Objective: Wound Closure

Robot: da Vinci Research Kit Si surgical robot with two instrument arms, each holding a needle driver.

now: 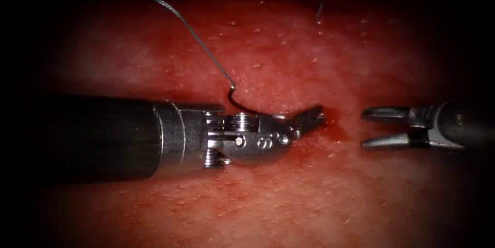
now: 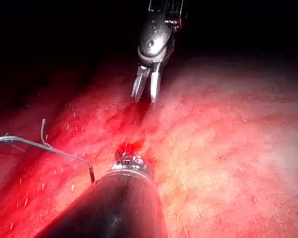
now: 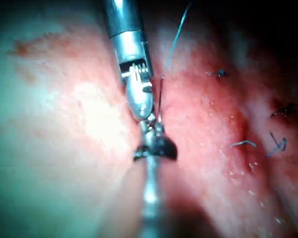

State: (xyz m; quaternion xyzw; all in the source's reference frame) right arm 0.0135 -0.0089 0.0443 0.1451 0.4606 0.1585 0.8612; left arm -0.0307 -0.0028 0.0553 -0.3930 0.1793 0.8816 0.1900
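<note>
My left steel-jawed tool (image 1: 308,119) lies across the wet red pork tissue (image 1: 268,201), jaws clamped at a pool of red fluid (image 1: 335,127). The dark curved needle (image 1: 242,104) arcs just behind them on the far side, its long axis running left to right, thin dark thread (image 1: 196,34) trailing far-left. Whether the jaws grip needle or tissue, I cannot tell. My right tool (image 1: 384,127) waits to the right, jaws apart, holding nothing.

Short pale bristles (image 1: 256,65) scattered over the surface, dark surround
</note>
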